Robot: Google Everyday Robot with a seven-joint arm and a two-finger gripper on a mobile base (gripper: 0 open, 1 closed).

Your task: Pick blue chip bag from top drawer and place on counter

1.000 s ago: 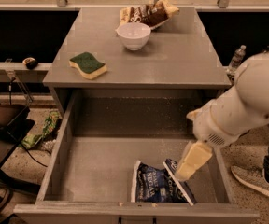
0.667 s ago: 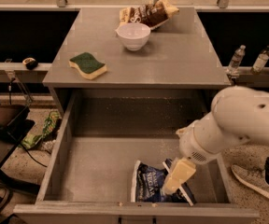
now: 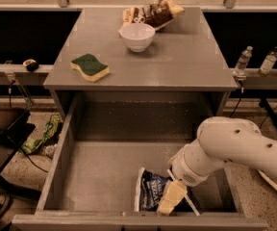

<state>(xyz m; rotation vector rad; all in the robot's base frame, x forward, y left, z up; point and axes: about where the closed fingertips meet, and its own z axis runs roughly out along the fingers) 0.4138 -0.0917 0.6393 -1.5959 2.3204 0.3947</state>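
Pictured at nine o'clock on the counter, a green-topped sponge is being left near the edge. At twelve o'clock a white bowl is being crowded by a brown-and-yellow snack bag, the two touching. The counter's right half is being kept free, probably room enough for a delivery.

Below, the top drawer is being held wide open. The blue chip bag is lying on its floor at five o'clock, close against the front panel.

The gripper is being held low over the bag's right half and angled downward, apparently for a grasp. Whether it is open or closed cannot be told.

White lettering is being shown on the blue bag and pale lettering on the brown one, but neither can be read.
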